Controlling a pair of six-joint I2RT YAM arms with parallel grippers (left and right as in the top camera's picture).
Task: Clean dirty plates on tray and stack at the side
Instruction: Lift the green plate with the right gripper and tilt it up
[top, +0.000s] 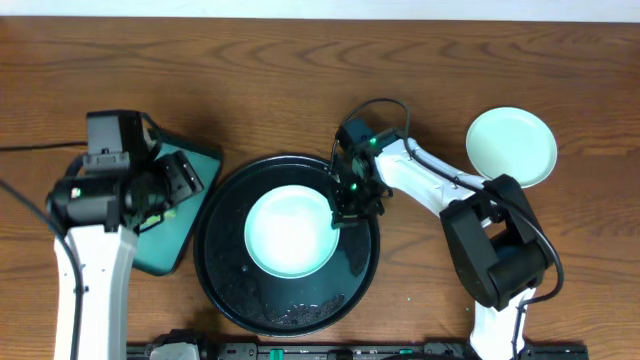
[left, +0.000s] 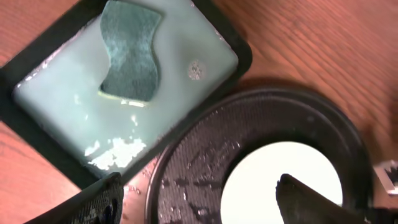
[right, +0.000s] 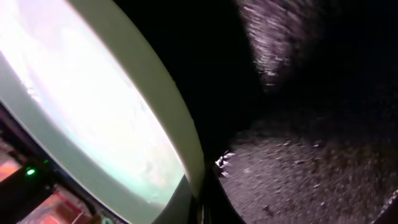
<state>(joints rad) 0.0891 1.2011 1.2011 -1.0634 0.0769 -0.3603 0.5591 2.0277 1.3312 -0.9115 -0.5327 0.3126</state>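
Brown wood table (top: 300, 60) fills the overhead view. Right gripper (top: 350, 205) sits at the right rim of a plate (top: 290, 232). Its jaws are clamped on that rim, and the pose suggests steadying or lifting. That plate lies mid-way in the wet black tray (top: 225, 290). Left gripper (left: 199, 183) hangs empty, jaws wide apart, above the teal tray (left: 56, 99) edge, probably bound for the sponge (left: 130, 53). Counted: two plates, the second plate (top: 512, 147) set aside at the table's right; one sponge; two trays.
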